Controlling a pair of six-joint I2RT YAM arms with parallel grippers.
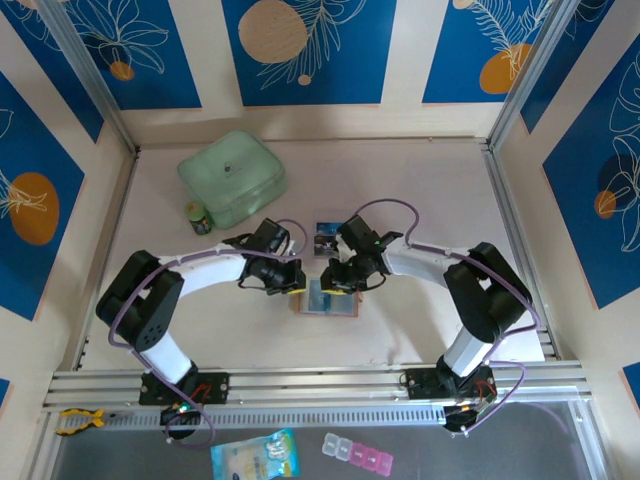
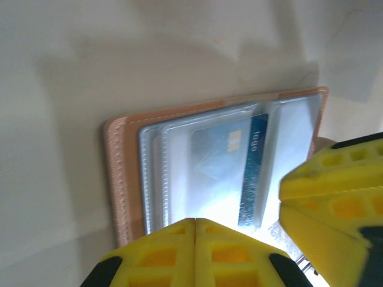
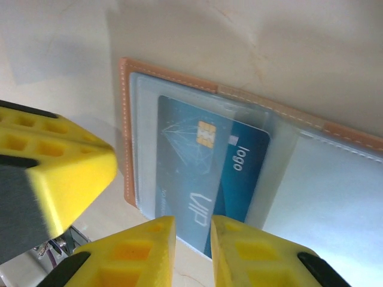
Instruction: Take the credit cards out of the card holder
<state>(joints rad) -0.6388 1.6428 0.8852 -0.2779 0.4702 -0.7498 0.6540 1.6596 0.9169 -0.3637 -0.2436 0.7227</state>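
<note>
The card holder (image 1: pixel 325 304) lies open on the table, tan leather (image 2: pixel 117 179) around clear sleeves. One blue credit card (image 3: pixel 203 173) with a chip sits in a sleeve, its right side sticking out past the sleeve's edge. My right gripper (image 3: pixel 192 226) hovers over the card's near end, jaws slightly apart, the card's edge showing in the gap. My left gripper (image 2: pixel 196 222) is shut, its tips over the near edge of the sleeves, beside the same card (image 2: pixel 224 161). Both grippers (image 1: pixel 290 280) (image 1: pixel 338 280) meet over the holder. Another dark blue card (image 1: pixel 327 237) lies flat just behind it.
A mint-green zip case (image 1: pixel 232 177) stands at the back left with a small green jar (image 1: pixel 199 218) in front of it. Below the front rail lie a blue packet (image 1: pixel 255 456), a pink pill box (image 1: pixel 358 455) and a yellow clamp (image 1: pixel 80 419).
</note>
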